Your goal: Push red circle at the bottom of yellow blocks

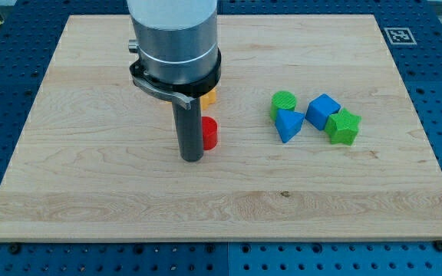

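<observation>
My tip rests on the wooden board, left of centre. The red circle stands just right of the rod, touching or nearly touching it, and is partly hidden by it. A yellow block shows only as a small orange-yellow corner above the red circle; the arm's grey body hides the rest of it and any other yellow block.
To the view's right is a cluster: a green circle, a blue triangular block, a blue cube and a green star-like block. A marker tag sits at the board's top right corner.
</observation>
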